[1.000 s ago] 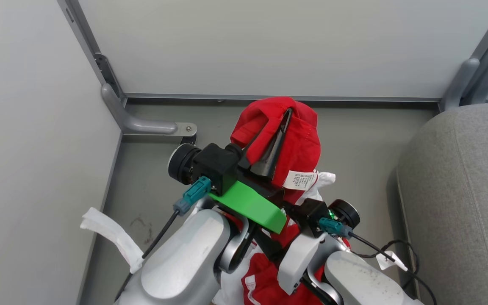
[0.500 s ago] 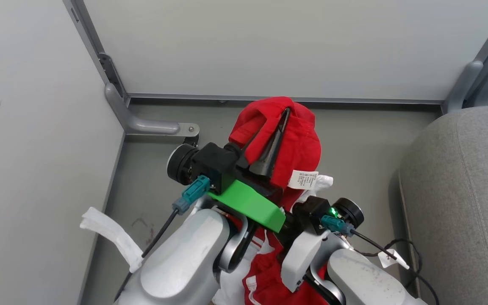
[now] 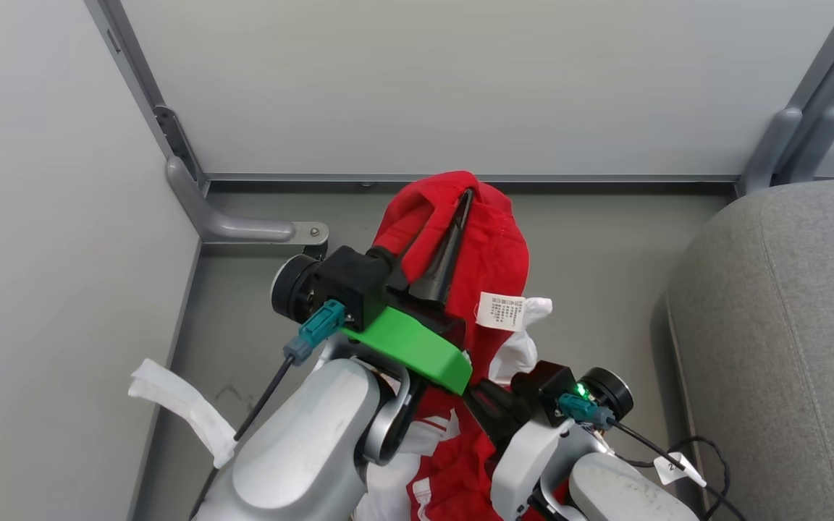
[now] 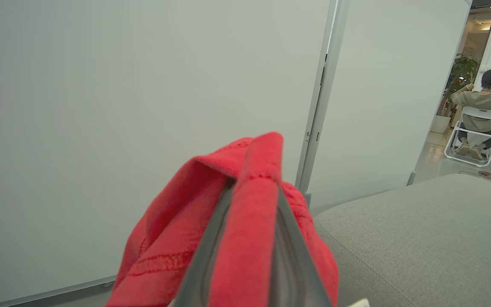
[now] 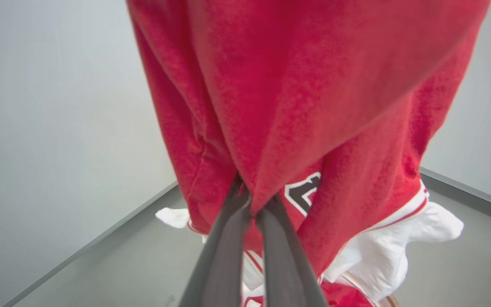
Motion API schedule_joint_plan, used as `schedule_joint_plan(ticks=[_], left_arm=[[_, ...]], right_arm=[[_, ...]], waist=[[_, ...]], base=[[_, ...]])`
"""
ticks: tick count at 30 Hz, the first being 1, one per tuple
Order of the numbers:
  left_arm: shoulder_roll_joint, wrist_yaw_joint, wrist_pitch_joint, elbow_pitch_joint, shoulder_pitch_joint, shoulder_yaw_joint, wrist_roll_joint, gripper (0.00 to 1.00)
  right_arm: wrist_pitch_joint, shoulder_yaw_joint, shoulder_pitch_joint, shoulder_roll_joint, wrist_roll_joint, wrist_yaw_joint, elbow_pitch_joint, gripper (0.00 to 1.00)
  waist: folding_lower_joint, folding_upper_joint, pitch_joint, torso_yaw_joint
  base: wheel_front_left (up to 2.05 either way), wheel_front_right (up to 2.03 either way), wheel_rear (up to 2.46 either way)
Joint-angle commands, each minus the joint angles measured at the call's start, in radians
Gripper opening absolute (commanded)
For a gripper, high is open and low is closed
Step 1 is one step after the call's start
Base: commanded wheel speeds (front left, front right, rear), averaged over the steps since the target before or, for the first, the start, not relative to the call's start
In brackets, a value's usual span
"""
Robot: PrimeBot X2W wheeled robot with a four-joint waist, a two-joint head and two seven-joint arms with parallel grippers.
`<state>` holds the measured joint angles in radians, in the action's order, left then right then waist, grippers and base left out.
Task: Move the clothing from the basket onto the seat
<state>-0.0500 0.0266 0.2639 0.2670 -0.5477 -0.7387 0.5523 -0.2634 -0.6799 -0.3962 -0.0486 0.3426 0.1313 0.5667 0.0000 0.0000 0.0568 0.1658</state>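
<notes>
Both pairs of fingers point(image 5: 224, 256) clamped down tight on cloth here. Got the left gripper point(image 4: 255, 187) squeezed closed on a thick fold of the red jersey point(image 3: 493, 253), holding it up high and far out, near the far wall panel point(image 3: 460, 87). Same for the right gripper point(image 5: 254, 199), pinched closed on a lower pleat of that jersey, just beside a bit of black-and-white numeral point(image 5: 303, 196). No telling the depth of either bite, so best to treat both as shallow.

Working outward: care label point(image 3: 500, 311) dangling on the right side, the jersey's own white cloth hanging below the red hem, basket point(image 5: 392, 302) below and near, mostly hidden apart from a brown sliver of rim. More red fabric with white trim point(image 3: 453, 463) down between the forearms. Off to the right, the grey sofa seat point(image 3: 786, 325), well apart from the jersey.

For the carry: raise both grippers together first, enough to pull that white cloth free of the basket too. Then swing right as a pair, holding the spacing so as not to yank the fold out of either pinch. Get well past the rounded cushion edge before lowering, or expect a slide down onto the floor point(image 3: 605, 239). Let go only with the bulk resting on the cushion.
</notes>
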Motion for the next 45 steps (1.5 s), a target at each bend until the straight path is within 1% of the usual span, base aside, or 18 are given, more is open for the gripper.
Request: schedule_joint_plan(ticks=[1, 15, 20, 21, 22, 23, 26, 31, 39, 45], left_arm=[[-0.002, 0.002, 0.001, 0.001, 0.008, 0.010, -0.007, 0.00], [-0.002, -0.007, 0.001, 0.012, 0.014, 0.038, -0.021, 0.00], [-0.002, -0.006, 0.001, 0.024, 0.021, 0.041, -0.028, 0.00], [-0.002, -0.004, 0.001, 0.026, 0.022, 0.044, -0.027, 0.17], [-0.002, -0.004, 0.001, 0.031, 0.025, 0.046, -0.024, 0.48], [-0.002, -0.002, 0.001, 0.041, 0.026, 0.045, -0.027, 1.00], [-0.002, -0.002, 0.000, 0.057, 0.027, 0.057, -0.040, 1.00], [-0.002, -0.005, 0.000, 0.097, 0.048, 0.098, -0.074, 1.00], [-0.003, -0.036, 0.000, 0.155, 0.085, 0.184, -0.148, 1.00], [-0.003, -0.061, 0.000, 0.176, 0.116, 0.232, -0.185, 1.00]], right_arm=[[-0.002, 0.002, 0.018, -0.005, -0.002, -0.001, 0.004, 0.00], [-0.001, 0.021, 0.047, -0.018, -0.007, -0.001, 0.020, 0.00], [-0.001, 0.037, 0.052, -0.018, -0.016, -0.001, 0.000, 0.00], [-0.001, 0.042, 0.054, -0.018, -0.019, -0.001, -0.008, 0.00], [-0.001, 0.044, 0.055, -0.018, -0.022, -0.001, -0.015, 0.00], [-0.001, 0.046, 0.058, -0.017, -0.025, -0.001, -0.024, 0.00], [-0.001, 0.060, 0.062, -0.019, -0.033, -0.001, -0.051, 0.00], [-0.001, 0.100, 0.081, -0.018, -0.045, -0.001, -0.114, 0.00], [-0.002, 0.164, 0.111, -0.024, -0.052, -0.001, -0.202, 0.00], [-0.002, 0.229, 0.138, -0.026, -0.055, -0.001, -0.253, 0.00]], waist=[[0.0000, 0.0000, -0.001, -0.005], [0.0000, 0.0000, 0.002, -0.031], [0.0000, 0.0000, 0.002, -0.064], [0.0000, 0.0000, 0.002, -0.077], [0.0000, 0.0000, 0.003, -0.088], [0.0000, 0.0000, 0.004, -0.105], [0.0000, 0.0000, 0.007, -0.154], [0.0000, 0.0000, 0.015, -0.265], [0.0000, 0.0000, 0.042, -0.454], [0.0000, 0.0000, 0.062, -0.560]], base=[[0.00, 0.00, 0.00], [0.00, 0.00, 0.00], [0.00, 0.00, 0.00], [0.00, 0.00, 0.00], [0.00, 0.00, 0.00], [0.00, 0.00, 0.00], [0.00, 0.00, 0.00], [0.00, 0.00, 0.00], [0.00, 0.00, 0.00], [0.00, 0.00, 0.00]])
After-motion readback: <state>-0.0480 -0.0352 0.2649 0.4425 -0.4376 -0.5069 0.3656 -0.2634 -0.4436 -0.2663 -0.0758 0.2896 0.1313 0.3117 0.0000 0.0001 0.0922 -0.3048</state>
